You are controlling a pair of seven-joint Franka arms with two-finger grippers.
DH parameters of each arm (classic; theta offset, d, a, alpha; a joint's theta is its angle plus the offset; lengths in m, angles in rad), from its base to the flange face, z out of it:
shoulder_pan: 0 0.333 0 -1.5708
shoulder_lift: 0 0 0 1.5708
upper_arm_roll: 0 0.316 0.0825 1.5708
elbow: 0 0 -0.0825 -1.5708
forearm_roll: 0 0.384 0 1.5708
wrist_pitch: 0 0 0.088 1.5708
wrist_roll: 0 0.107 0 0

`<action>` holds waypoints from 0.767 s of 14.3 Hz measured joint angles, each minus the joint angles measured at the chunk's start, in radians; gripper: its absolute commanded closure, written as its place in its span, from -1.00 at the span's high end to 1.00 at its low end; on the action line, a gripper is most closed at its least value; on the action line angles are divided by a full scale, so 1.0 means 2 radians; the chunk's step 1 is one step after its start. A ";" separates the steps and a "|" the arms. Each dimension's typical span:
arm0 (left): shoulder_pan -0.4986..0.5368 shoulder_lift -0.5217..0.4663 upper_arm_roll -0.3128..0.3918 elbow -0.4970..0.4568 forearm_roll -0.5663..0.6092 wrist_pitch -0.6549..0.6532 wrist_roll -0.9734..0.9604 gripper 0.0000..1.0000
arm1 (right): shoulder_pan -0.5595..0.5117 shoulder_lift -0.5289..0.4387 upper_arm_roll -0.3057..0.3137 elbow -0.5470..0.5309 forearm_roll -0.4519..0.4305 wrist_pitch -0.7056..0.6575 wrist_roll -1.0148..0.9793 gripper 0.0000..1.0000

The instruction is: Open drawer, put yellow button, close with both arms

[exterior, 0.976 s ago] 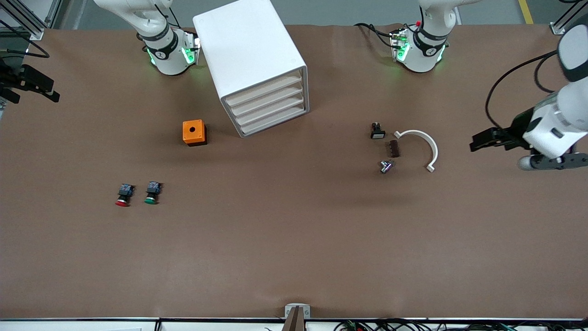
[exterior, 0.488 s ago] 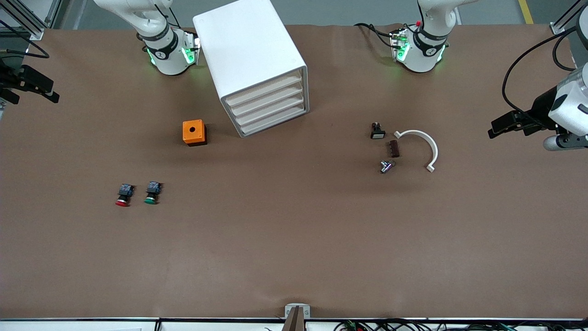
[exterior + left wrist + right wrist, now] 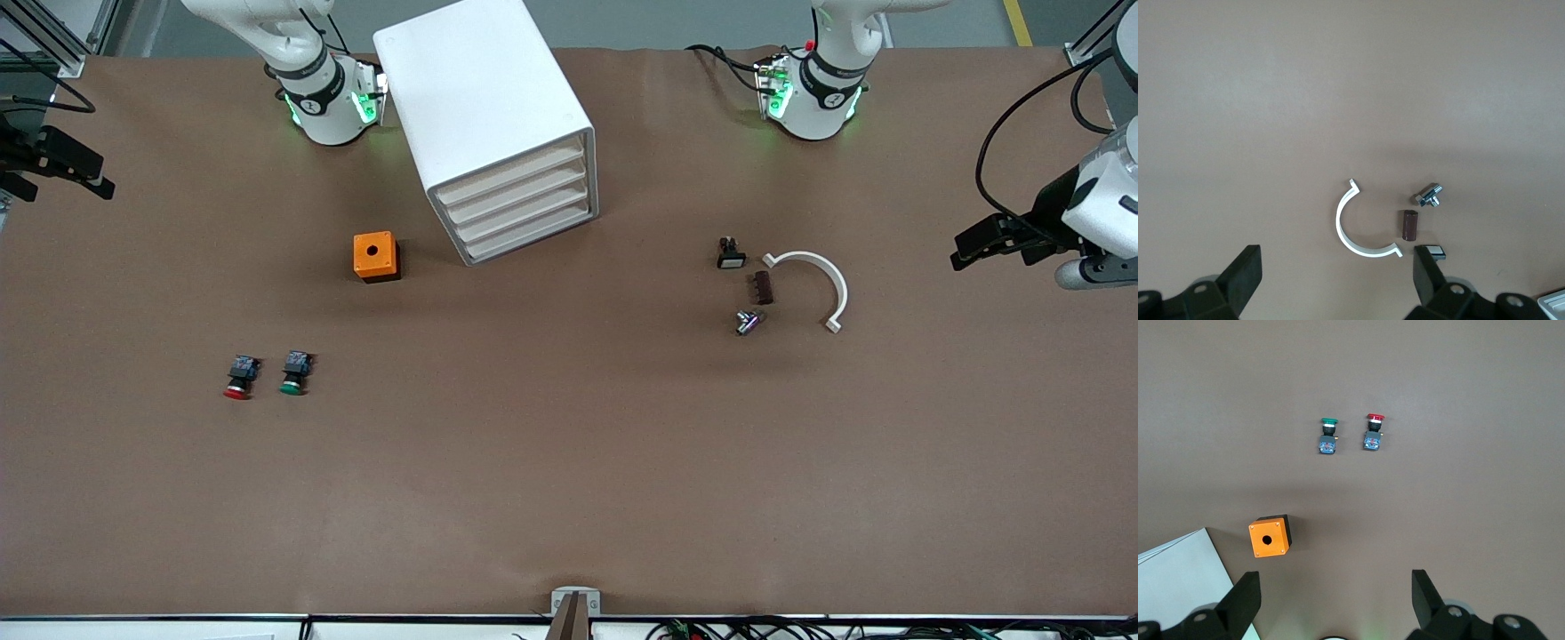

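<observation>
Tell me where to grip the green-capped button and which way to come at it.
Likely from straight above, closing across the dark body of the green-capped button, not its flared cap. It lies on its side, flanks exposed; the red-capped button beside it leaves a finger gap.

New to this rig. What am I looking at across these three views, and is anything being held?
Two white robot arms stand at a brown table. The front view looks down from across it; the other two come from cameras on each wrist.

The left end effector hangs open over its end of the table, above a white curved clip. The right end effector is open too, over an orange box, a green button and a red button. A white drawer cabinet stands with all drawers shut. Nothing is held. The orange box is likely the yellow button.
</observation>
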 measured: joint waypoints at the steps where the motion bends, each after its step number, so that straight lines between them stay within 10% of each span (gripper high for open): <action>1: 0.000 -0.007 0.001 0.000 0.000 0.000 0.000 1.00 | 0.000 0.000 0.000 0.000 0.000 0.000 0.000 1.00; 11: 0.000 -0.053 0.002 0.021 0.000 -0.088 0.000 1.00 | 0.000 0.000 0.000 0.000 0.000 0.002 0.000 1.00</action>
